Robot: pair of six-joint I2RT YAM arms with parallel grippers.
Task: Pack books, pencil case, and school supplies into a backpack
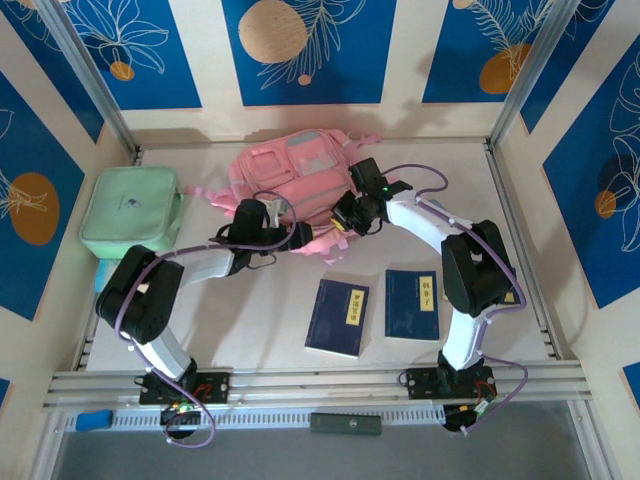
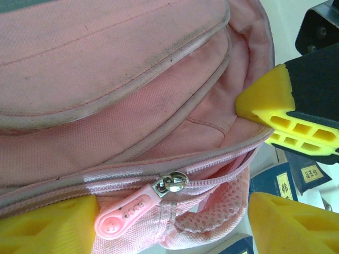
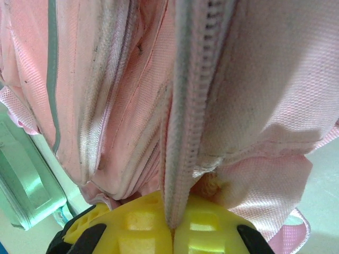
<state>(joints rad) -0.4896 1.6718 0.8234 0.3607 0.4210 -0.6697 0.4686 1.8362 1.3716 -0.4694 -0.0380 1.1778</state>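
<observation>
Spread wide, the left gripper (image 2: 175, 225) hovers with its yellow fingers (image 2: 47, 225) either side of the pink zip pull (image 2: 124, 214) on the backpack (image 1: 295, 170), which lies at the back of the table (image 1: 260, 320); further right, the right gripper (image 3: 172, 230) is pressed together on the zip edge, pinching the fabric. I judge we're opening the main compartment. Next I'd need to close squarely on that small pull and draw it along the track before fetching the books (image 1: 338, 316) lying near the front
</observation>
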